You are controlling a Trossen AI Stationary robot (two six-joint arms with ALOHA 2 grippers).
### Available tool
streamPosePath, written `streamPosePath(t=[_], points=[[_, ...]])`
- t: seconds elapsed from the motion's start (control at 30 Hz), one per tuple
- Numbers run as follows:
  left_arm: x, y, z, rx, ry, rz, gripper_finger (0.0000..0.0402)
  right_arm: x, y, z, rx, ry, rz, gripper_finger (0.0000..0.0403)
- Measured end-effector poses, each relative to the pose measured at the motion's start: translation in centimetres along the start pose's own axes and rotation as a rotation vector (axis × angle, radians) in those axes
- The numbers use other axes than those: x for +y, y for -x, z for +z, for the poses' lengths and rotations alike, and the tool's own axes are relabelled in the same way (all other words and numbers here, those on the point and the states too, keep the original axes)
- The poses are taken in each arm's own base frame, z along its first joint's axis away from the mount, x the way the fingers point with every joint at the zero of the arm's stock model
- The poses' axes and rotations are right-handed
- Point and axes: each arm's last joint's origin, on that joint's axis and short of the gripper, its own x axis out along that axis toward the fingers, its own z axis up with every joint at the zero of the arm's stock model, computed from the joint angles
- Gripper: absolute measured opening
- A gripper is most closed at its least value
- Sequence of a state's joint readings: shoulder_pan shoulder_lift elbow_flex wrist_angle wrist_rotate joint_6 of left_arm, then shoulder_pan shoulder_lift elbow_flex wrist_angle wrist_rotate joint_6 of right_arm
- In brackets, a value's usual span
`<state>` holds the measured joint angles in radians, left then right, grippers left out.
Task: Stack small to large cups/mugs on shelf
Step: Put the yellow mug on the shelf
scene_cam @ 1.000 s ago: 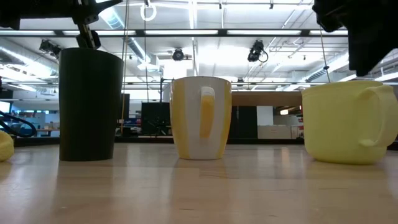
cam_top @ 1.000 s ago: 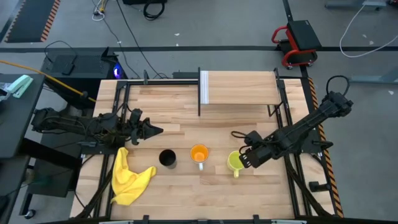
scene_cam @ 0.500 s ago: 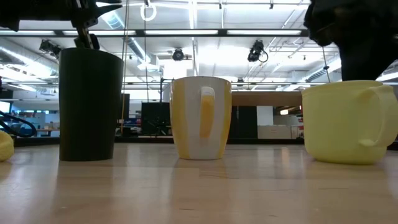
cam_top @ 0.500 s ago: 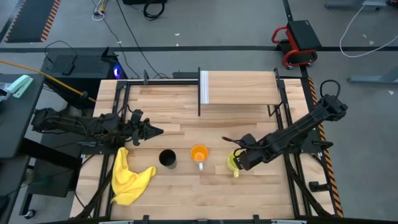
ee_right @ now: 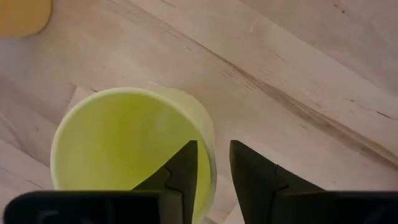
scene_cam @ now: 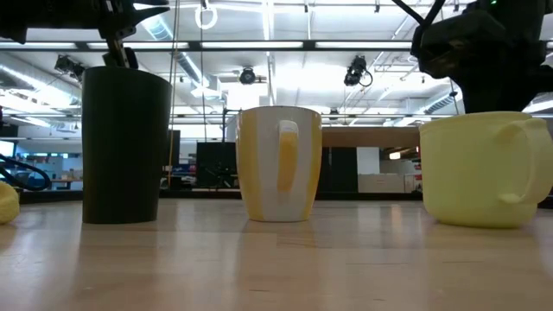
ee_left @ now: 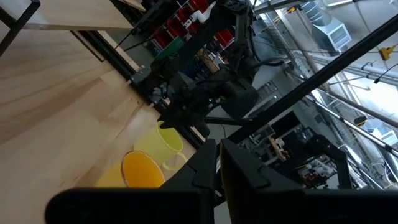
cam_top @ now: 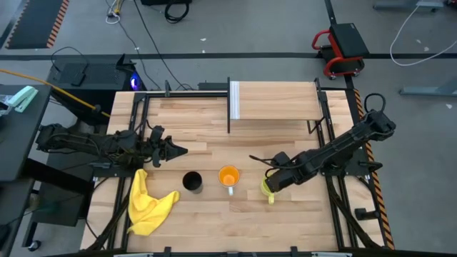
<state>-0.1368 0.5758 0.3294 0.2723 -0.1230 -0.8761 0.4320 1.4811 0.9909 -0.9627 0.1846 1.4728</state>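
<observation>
Mugs: three stand in a row on the tabletop (cam_top: 214, 221), lower centre of the high view; black cup (cam_top: 191, 181) left, orange mug (cam_top: 228, 175) middle, yellow-green mug (cam_top: 268, 188) right.
Right gripper (ee_right: 210, 165): directly over the yellow-green mug; fingers a narrow gap apart, one inside the mug, one outside, straddling the wall. Nothing gripped yet.
Left gripper (cam_top: 178, 150): parked at centre left of the high view, well apart from the mugs; its fingers look nearly closed and hold nothing.
Cloth (cam_top: 146, 203): lower left, beside the black cup.
Shelf (cam_top: 278, 101): upper centre of the high view, bare, well beyond the mugs.
Step in hand: judged as the grasp of the yellow-green mug.
Method: lower until the wall sits deep between the fingers, then close squarely; keep off the handle so the mug does not twist.
Risk: a shallow rim pinch may let the mug tip when lifted.
View difference: the right wrist view alone shows the fingers straddling the wall; the low view shows only the dark gripper above the rim (scene_cam: 484, 117); the high view alone shows the whole shelf.
</observation>
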Motion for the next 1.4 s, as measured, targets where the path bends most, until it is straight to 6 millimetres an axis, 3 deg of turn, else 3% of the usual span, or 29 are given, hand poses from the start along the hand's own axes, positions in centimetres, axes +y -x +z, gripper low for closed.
streamPosePath(t=[0.37, 0.73, 0.9, 1.07, 1.2, 1.4], points=[[0.0, 0.0, 0.0, 0.002, 0.0, 0.002, 0.0034, 0.0, 0.0, 0.1, 0.004, 0.007, -0.001, 0.0013], [0.0, 0.0, 0.0, 0.001, 0.0, 0.002, 0.0023, -0.4, 0.8, 1.1, 0.051, 0.043, 0.024, 0.0007], [0.0, 0.0, 0.0, 0.001, 0.0, 0.001, 0.0029, -0.5, 4.4, 2.4, 0.048, 0.077, 0.045, 0.0006], [0.0, 0.0, 0.0, -0.004, 0.0, 0.005, 0.0031, -1.2, 9.4, 4.7, 0.047, 0.16, -0.028, 0.0005], [0.0, 0.0, 0.0, -0.004, -0.009, 0.006, 0.0026, -2.5, 13.4, 7.0, 0.02, 0.191, -0.067, 0.0005], [0.0, 0.0, 0.0, -0.004, -0.008, 0.008, 0.0021, -5.2, 17.0, 11.1, -0.103, 0.159, 0.037, 0.0005]])
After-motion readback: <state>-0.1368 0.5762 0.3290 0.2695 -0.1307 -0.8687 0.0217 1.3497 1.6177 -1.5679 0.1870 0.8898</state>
